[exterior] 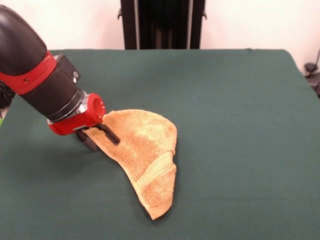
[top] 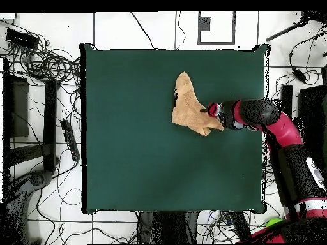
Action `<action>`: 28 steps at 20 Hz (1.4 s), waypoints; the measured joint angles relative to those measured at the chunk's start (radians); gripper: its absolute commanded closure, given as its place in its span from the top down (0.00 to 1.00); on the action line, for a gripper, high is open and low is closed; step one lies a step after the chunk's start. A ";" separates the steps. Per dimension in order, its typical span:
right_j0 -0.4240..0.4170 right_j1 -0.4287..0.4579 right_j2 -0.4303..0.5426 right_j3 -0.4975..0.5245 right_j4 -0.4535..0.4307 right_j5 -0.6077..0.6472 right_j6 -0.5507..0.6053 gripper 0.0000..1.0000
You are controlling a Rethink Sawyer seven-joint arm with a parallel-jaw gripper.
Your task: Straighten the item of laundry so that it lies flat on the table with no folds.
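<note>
I've got the gripper [exterior: 100, 136] low at the towel [exterior: 142, 157] now, on the left side of the front view, arm slanting down from the upper left. The two dark fingers [exterior: 111, 135] sit narrow, one over the cloth and one at its edge under the rim, so I read that as a pinch on the towel's near-left corner, though the contact itself is partly hidden by the red collar.

The towel lies a little left of centre on the green table [exterior: 240, 125], doubled over on itself: a rounded fold along its right side, and a woven band running diagonally across the lower flap down to a point nearest the camera. Not flat yet, clearly. I judge the grip is on that corner because it's the loose layer, and dragging it outward should open the fold.

The overhead view gives me what the front can't: the towel [top: 188, 108] as a short broad wedge, tapering toward the table's near edge, with plenty of bare felt [top: 128, 147] on every side, so room to pull. There the gripper [top: 207, 112] meets the cloth's broad end. The front view alone shows the band and the layering. Risk as I see it: both layers caught together.
</note>
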 measured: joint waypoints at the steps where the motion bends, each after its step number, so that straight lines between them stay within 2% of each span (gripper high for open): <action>1: 0.000 0.019 0.003 -0.009 0.021 0.050 0.000 1.00; 8: 0.001 0.042 0.008 -0.013 0.039 0.110 0.000 1.00; 28: 0.006 0.025 0.013 0.008 0.011 0.078 0.000 1.00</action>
